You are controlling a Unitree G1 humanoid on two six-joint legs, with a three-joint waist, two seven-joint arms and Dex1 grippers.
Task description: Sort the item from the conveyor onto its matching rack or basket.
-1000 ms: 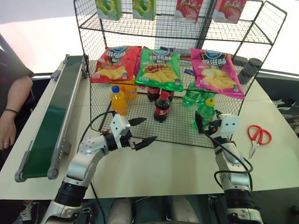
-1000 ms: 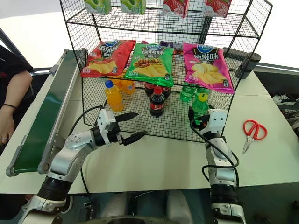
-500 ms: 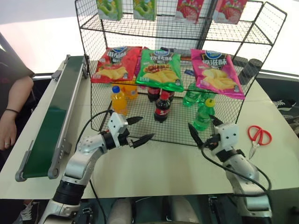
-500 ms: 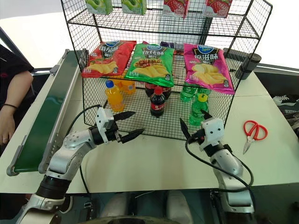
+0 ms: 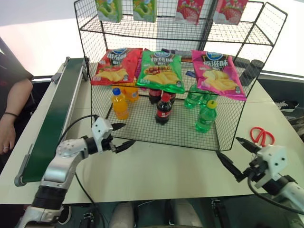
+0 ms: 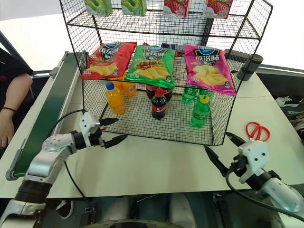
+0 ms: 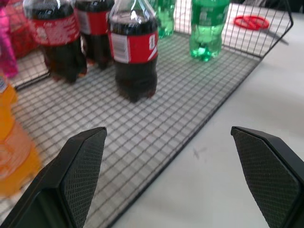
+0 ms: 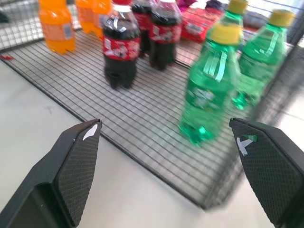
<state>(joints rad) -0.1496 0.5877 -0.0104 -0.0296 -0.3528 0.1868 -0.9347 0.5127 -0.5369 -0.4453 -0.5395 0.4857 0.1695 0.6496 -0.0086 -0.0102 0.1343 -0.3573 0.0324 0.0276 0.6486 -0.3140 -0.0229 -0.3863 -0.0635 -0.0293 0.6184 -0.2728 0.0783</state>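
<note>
1. One table (image 5: 156, 166) carries everything; the head views take in most of its top.
2. Along its left edge runs the conveyor (image 5: 54, 118), its belt bare. A person's arm (image 5: 12, 118) rests just beyond it. Neither wrist view reaches that side.
3. At the back stands the rack (image 5: 266, 42), with chip bags (image 5: 159, 71) clipped across the front and cartons (image 5: 187, 9) on top; the wrist views catch its wire floor and the bottles on it.
4. The left gripper (image 5: 118, 136) hovers over the table just in front of the rack's left corner, fingers wide apart and holding nothing. Its wrist view looks across the mesh at cola bottles (image 7: 135, 52).
5. The right gripper (image 5: 237, 156) hangs off the rack's front right corner, near the table edge, fingers spread, holding nothing.
6. The green bottle (image 5: 206, 116) stands upright on the rack's floor, front right, untouched by either gripper. Two more green bottles (image 8: 259, 47) stand behind it in the right wrist view; in the head views a chip bag partly hides them.
7. An orange bottle (image 5: 119, 103) stands front left on the rack floor.
8. Red scissors (image 5: 260, 135) lie on the table right of the rack.
</note>
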